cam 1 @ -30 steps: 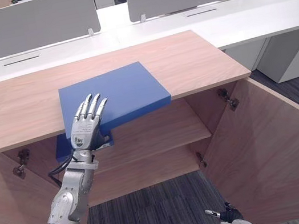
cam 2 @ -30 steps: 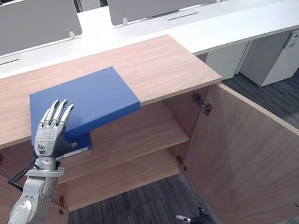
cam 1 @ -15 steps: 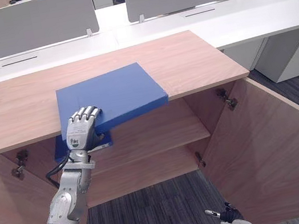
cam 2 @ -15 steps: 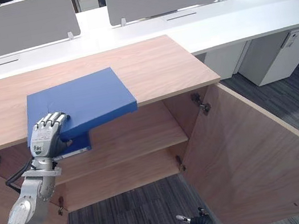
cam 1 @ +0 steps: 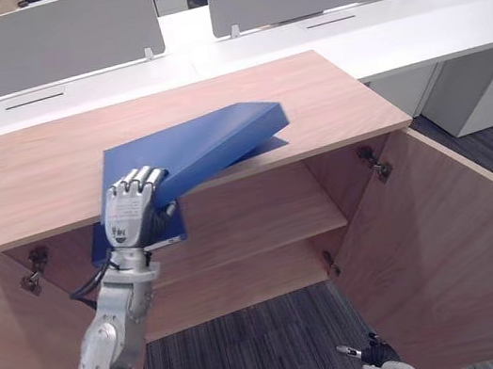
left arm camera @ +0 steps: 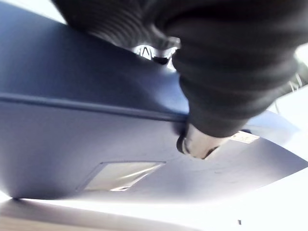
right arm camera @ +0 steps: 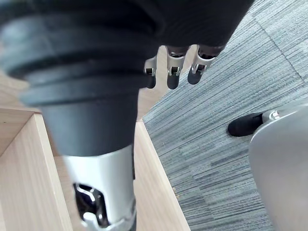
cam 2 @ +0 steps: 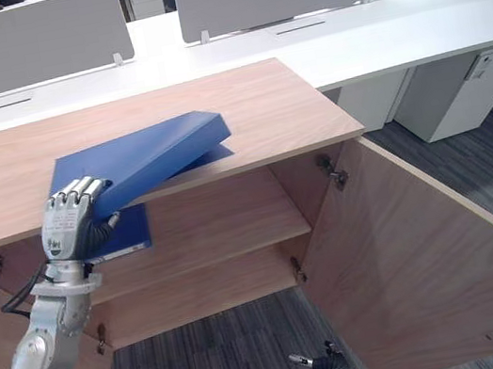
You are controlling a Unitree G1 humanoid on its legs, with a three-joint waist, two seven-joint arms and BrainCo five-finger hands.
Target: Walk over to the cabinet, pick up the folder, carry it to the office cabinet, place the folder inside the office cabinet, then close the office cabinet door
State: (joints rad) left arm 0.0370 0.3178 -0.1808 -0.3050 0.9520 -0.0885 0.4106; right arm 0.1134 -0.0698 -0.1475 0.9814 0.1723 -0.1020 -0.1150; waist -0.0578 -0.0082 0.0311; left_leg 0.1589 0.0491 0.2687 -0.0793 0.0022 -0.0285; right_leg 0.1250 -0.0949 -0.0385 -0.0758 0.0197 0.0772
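Our blue folder lies tilted at centre frame on the wooden cabinet top, with its right end raised. Our left hand curls over its near left corner, the thumb showing beneath. A blue flap below the edge is hard to identify. Our right hand hangs empty and loose-fingered above the carpet.

Bright, even light falls from above. The white far benches glare pale. The tilted flat blue folder shows a dark blue patch against the light wooden cabinet top beneath its right end. The wooden shelf below lies dimmer. In the left wrist view, the surroundings past the folder wash out white.
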